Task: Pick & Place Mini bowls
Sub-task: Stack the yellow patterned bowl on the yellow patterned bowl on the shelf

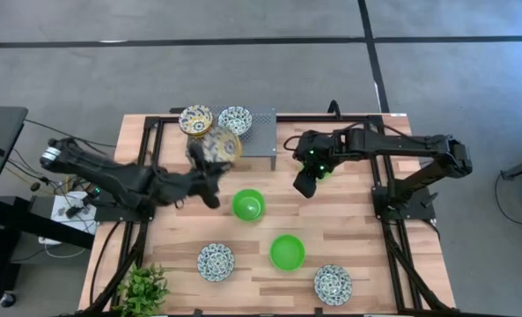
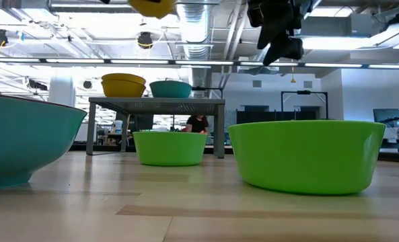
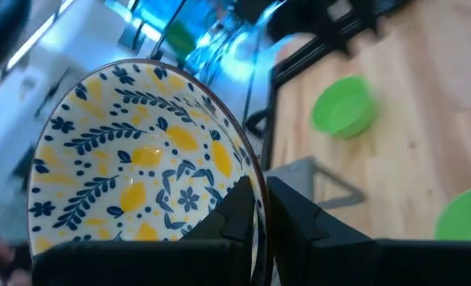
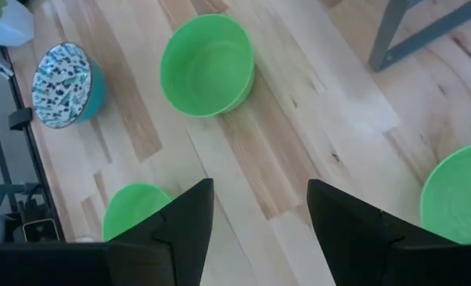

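Observation:
My left gripper (image 1: pixel 206 180) is shut on a yellow-cream patterned bowl (image 1: pixel 215 145), held high by the near left corner of the grey perforated stand (image 1: pixel 259 123); the bowl also shows in the left wrist view (image 3: pixel 140 167). On the stand sit two stacked yellow bowls (image 1: pixel 195 119) and a blue-and-white bowl (image 1: pixel 235 119). Two green bowls (image 1: pixel 248 204) (image 1: pixel 287 252) and two blue-and-white bowls (image 1: pixel 215 261) (image 1: pixel 332 283) rest on the table. A third green bowl (image 4: pixel 457 199) shows in the right wrist view and, in part, under my right gripper in the high view. My right gripper (image 1: pixel 305 180) hangs open and empty above the table. My left gripper holds the yellow-cream bowl by its rim (image 3: pixel 259 199), with one finger (image 3: pixel 235 210) inside the bowl and the other (image 3: pixel 299 218) outside its wall. The bowl is lifted clear of table and stand and is tilted, its inside partly facing sideways.
A small potted plant (image 1: pixel 142 286) stands at the near left corner. Bare wood lies between the stand and the green bowls and along the table's right side. Black frame rails (image 1: pixel 393 220) run along both sides. A person (image 2: pixel 198 124) shows far behind the table.

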`<action>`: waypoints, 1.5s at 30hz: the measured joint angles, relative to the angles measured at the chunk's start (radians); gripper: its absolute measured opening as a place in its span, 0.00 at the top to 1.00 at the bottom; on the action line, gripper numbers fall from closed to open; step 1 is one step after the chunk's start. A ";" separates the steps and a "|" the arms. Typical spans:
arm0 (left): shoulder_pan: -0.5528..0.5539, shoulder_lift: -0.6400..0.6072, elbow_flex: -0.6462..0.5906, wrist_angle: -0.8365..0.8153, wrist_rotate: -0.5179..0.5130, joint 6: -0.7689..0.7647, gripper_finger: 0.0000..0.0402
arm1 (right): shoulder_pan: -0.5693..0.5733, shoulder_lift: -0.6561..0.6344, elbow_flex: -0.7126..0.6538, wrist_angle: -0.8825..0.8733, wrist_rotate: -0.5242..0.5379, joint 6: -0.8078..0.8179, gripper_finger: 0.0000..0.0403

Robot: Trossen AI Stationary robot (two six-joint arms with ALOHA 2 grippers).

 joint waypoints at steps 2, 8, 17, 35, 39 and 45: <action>0.037 -0.045 0.000 -0.048 -0.001 -0.049 0.93 | 0.009 0.000 0.000 0.000 0.000 0.000 0.50; 0.170 -0.135 0.000 -0.212 0.002 -0.208 0.93 | 0.036 0.005 -0.001 0.000 0.000 0.000 0.50; 0.387 -0.153 0.000 -0.350 0.135 -0.270 0.93 | 0.046 0.005 -0.001 0.000 0.021 0.000 0.50; 0.810 -0.129 0.000 -0.429 0.576 -0.286 0.93 | 0.046 0.009 -0.001 0.001 0.021 -0.028 0.50; 0.850 -0.100 0.001 -0.428 0.591 -0.272 0.93 | 0.046 0.009 -0.001 0.001 0.022 -0.052 0.50; 0.865 -0.029 0.001 -0.430 0.629 -0.256 0.92 | 0.046 0.009 -0.001 0.002 0.022 -0.052 0.50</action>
